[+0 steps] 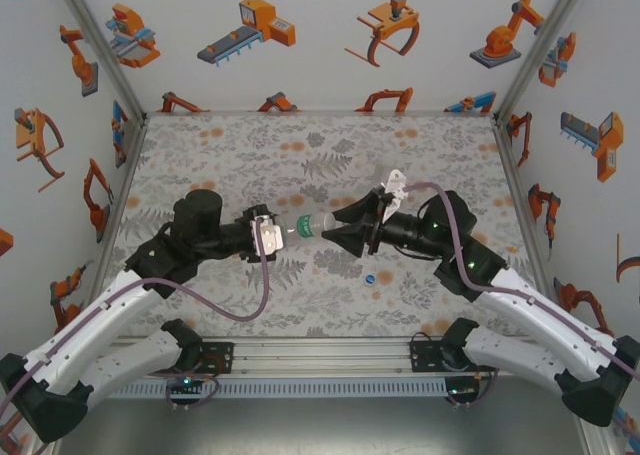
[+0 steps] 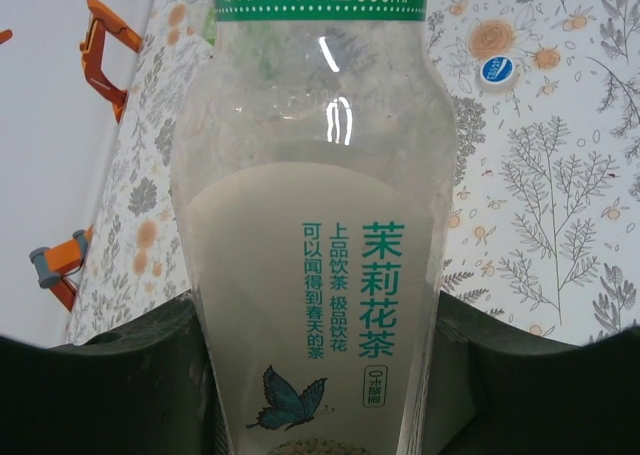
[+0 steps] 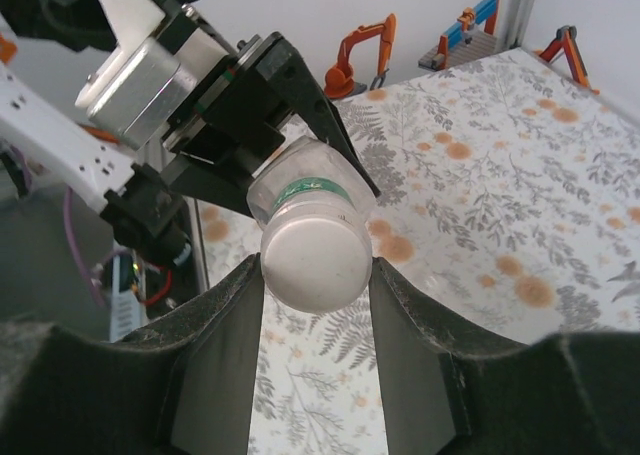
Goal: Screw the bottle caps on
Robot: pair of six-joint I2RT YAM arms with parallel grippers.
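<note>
Tabletop [image 1: 200,295], printed with leaves and flowers, lies beneath both arms, which meet above its middle. Between them a clear bottle [image 1: 322,227] hangs tilted in the air, neck end higher, well off the surface. The left gripper [image 1: 287,232] is clamped on the bottle's labelled body. The right gripper [image 3: 315,275] has its fingers pressed to both sides of the white cap [image 3: 315,255] at the neck end, just past the green band [image 3: 312,188]. A blue cap [image 1: 371,278] sits loose on the print near the right gripper. The risks, as I judge them: a cap seated tilted on the neck may cross-thread and jam. The thin-walled body may buckle or turn with the cap inside the left grip, so nothing tightens. A slackened hold would drop the bottle.
</note>
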